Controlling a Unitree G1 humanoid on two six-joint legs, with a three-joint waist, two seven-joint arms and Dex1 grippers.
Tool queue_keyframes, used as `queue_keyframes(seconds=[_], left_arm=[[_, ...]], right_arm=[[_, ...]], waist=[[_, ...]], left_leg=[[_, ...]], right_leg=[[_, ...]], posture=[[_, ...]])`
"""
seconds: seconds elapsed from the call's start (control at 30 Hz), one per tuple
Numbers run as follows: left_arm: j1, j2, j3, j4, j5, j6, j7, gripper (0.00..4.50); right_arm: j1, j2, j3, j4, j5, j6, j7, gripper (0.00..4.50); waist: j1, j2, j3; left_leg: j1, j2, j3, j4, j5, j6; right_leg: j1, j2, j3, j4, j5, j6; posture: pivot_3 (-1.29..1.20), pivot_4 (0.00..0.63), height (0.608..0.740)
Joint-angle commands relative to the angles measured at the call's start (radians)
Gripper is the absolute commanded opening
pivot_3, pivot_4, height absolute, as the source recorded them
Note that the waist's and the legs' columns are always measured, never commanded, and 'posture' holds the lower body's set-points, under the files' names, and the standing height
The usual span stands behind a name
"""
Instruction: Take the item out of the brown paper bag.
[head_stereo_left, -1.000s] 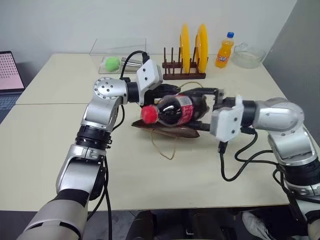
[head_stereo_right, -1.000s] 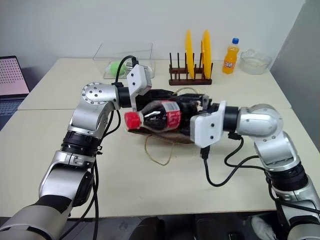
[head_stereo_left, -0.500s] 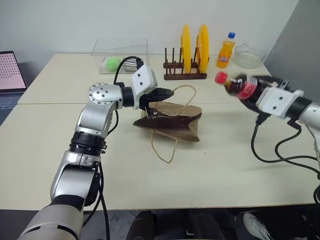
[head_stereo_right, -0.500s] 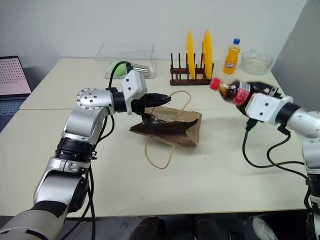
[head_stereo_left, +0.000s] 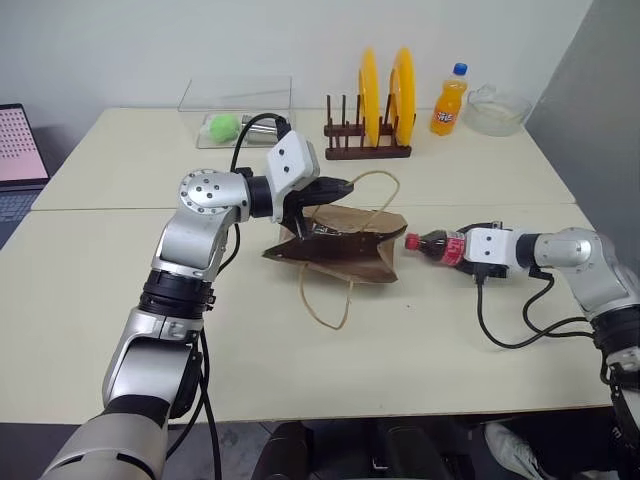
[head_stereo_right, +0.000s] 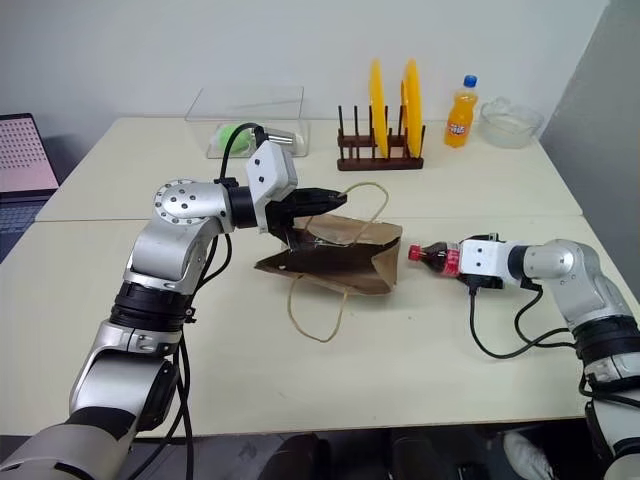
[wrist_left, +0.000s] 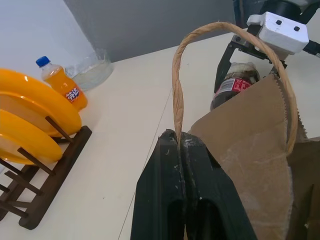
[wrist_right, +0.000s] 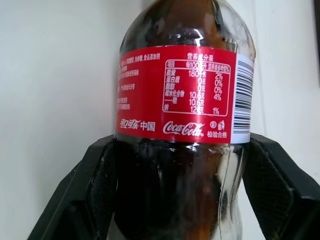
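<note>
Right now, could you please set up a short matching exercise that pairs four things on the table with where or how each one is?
Things:
1. cola bottle
2. bag
3. orange soda
4. yellow plates

States:
A. standing upright at the far edge, beside a glass bowl
B. held on edge in a wooden rack
C. lying sideways in the right pincer, out of the bag
D. open on the table, one handle pinched by the left pincer

Pairs: 1-C, 2-D, 3-A, 4-B
</note>
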Motion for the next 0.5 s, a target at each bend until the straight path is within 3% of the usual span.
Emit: queue_keyframes(seconds=[0.03, 0.07, 0.27, 0.43, 0.5], left_arm=[[-0.015, -0.001, 0.013, -0.030, -0.015, -0.010, 0.012, 0.00], [-0.014, -0.002, 0.013, -0.030, -0.015, -0.011, 0.013, 0.00], [-0.016, 0.000, 0.012, -0.025, -0.016, -0.013, 0.013, 0.00], [-0.032, -0.009, 0.003, 0.010, 0.006, 0.006, 0.042, 0.00], [-0.048, -0.029, -0.001, 0.035, 0.013, 0.018, 0.069, 0.00]], right_arm=[[-0.033, -0.025, -0.004, 0.033, -0.016, -0.028, 0.009, 4.09], [-0.034, -0.026, -0.003, 0.036, -0.017, -0.029, 0.013, 4.48], [0.017, -0.066, -0.048, -0.085, 0.033, 0.004, 0.052, 4.48], [0.249, -0.219, -0.272, -0.527, 0.233, 0.198, 0.136, 4.48], [0.379, -0.194, -0.411, -0.786, 0.373, 0.389, 0.104, 4.48]], waist=[[0.000, 0.000, 0.000], [0.000, 0.000, 0.000], [0.002, 0.000, 0.000], [0.016, 0.001, 0.000], [0.023, 0.000, 0.000]], left_leg=[[0.000, 0.000, 0.000, 0.000, 0.000, 0.000], [0.000, 0.000, 0.000, 0.000, 0.000, 0.000], [0.000, 0.000, 0.000, 0.000, 0.000, 0.000], [-0.001, 0.000, -0.001, 0.000, 0.000, 0.000], [-0.001, 0.000, -0.002, 0.000, 0.000, 0.000]], right_leg=[[0.000, 0.000, 0.000, 0.000, 0.000, 0.000], [0.000, 0.000, 0.000, 0.000, 0.000, 0.000], [0.000, 0.000, 0.000, 0.000, 0.000, 0.000], [0.000, 0.000, -0.001, 0.000, 0.000, 0.000], [0.000, 0.000, -0.002, 0.000, 0.000, 0.000]], posture=[[0.00, 0.150, 0.740], [0.00, 0.150, 0.740], [0.00, 0.150, 0.740], [0.00, 0.150, 0.740], [0.00, 0.150, 0.740]])
